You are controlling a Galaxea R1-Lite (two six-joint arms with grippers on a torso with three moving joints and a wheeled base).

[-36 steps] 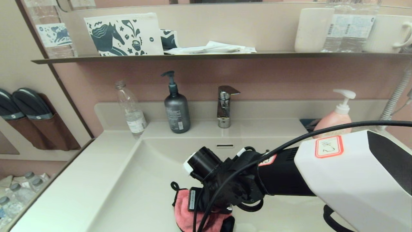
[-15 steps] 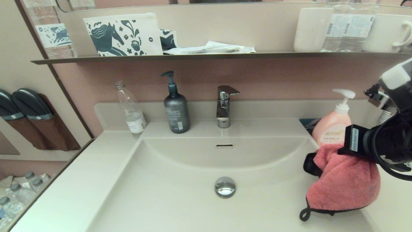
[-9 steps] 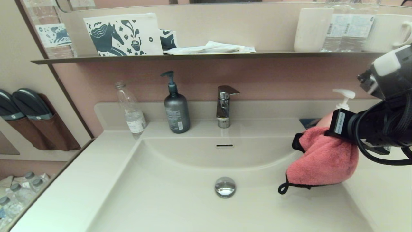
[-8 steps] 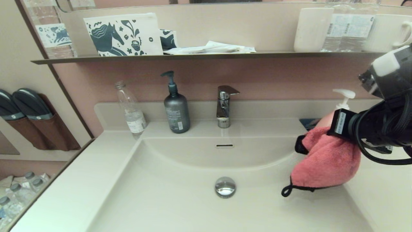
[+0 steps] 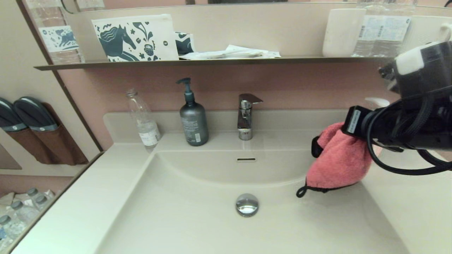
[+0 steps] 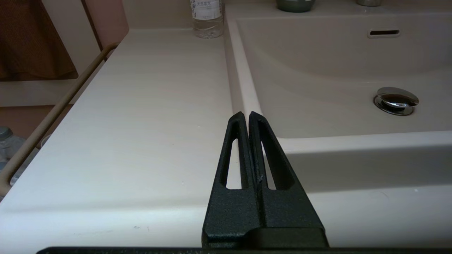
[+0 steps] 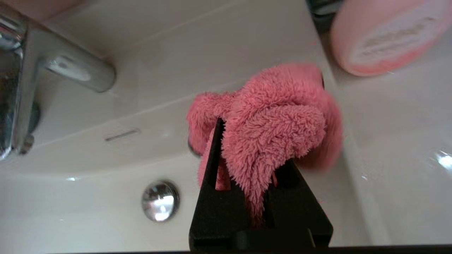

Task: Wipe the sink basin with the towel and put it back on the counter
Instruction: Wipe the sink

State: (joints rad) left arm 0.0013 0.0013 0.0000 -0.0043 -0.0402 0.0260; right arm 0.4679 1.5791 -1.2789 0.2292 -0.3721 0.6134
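Note:
The coral-pink towel (image 5: pixel 335 158) hangs bunched in the air over the right rim of the sink basin (image 5: pixel 183 208), its black loop dangling toward the basin. My right gripper (image 5: pixel 355 132) is shut on the towel (image 7: pixel 279 116), and fluffy folds partly cover the right gripper's upper fingers. The chrome drain plug (image 5: pixel 247 204) and overflow slot (image 5: pixel 246 159) are uncovered. The counter (image 5: pixel 416 208) stretches right of the basin, below my arm. My left gripper (image 6: pixel 249 114) is shut and empty, low over the left counter (image 6: pixel 148 106) by the basin's front corner.
The pink soap bottle (image 7: pixel 385 35) stands on the counter just behind the towel; only its pump (image 5: pixel 378 102) shows past my arm. Along the back stand a chrome faucet (image 5: pixel 246 116), grey pump bottle (image 5: pixel 193 120) and clear bottle (image 5: pixel 143 120). A dark shelf (image 5: pixel 212 62) runs above.
My right gripper has carried the towel from the basin's front middle out to the right, then up and back toward the soap bottle. The drain plug is now uncovered.

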